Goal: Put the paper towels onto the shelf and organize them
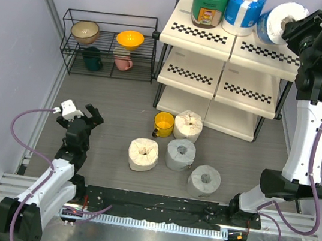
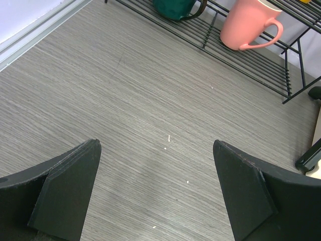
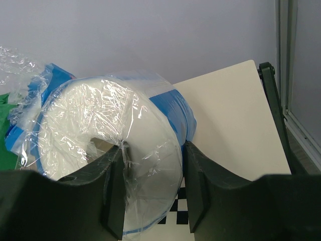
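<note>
As your right claw (image 3: 154, 183) stands: clamped on the near end of the blue-and-white film-wrapped paper towel roll (image 3: 100, 125), which is tipped sideways over the right end of the cream-panelled, black-framed shelf (image 1: 266, 65), on its top tier.
Handling: probably light and squashy, with slippery film; grip the roll's wall gently.
Left claw (image 2: 155, 186): spread wide, empty, above the grey surface (image 2: 125, 100).
Hidden: the roll's underside; you cannot tell whether it rests on the tier.

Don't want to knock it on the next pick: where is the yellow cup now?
In the top view, the yellow cup stands near centre, just left of a cream roll and in front of the shelf.
</note>
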